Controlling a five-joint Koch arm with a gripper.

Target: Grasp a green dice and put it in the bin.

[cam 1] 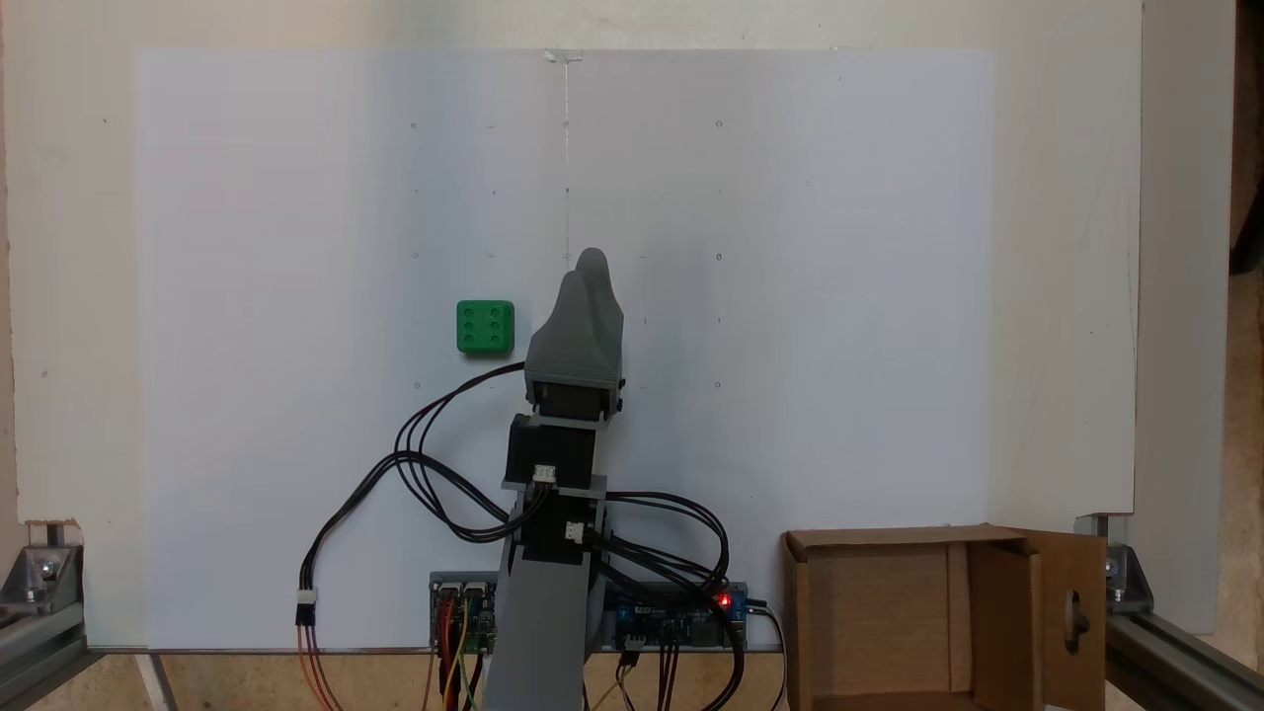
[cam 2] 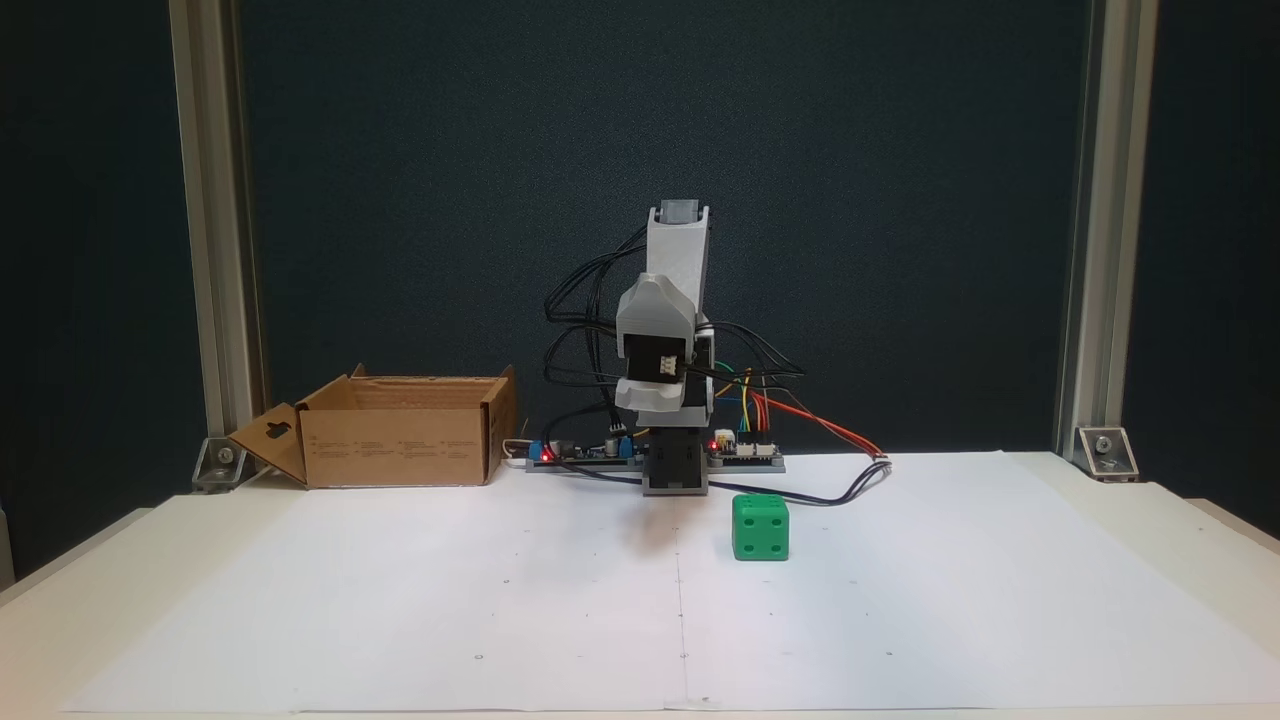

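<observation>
The green dice (cam 1: 485, 327) (cam 2: 760, 527) lies on the white paper sheet, six pips up in the top-down fixed view. My gripper (cam 1: 587, 269) (cam 2: 655, 398) hangs raised out in front of the arm's base, its grey fingers pressed together with nothing between them. It sits a short way right of the dice in the top-down view, above the sheet and not touching the dice. The bin (cam 1: 879, 622) (cam 2: 400, 445) is a brown cardboard box with its top open and a keyhole-cut flap, standing at the table edge beside the arm's base.
Circuit boards (cam 1: 681, 617) with red lights and looping black cables (cam 1: 434, 474) surround the arm's base. Aluminium frame posts (cam 2: 210, 230) and brackets (cam 1: 39, 578) stand at the table corners. The white paper sheet (cam 1: 790, 247) stretches wide beyond the dice.
</observation>
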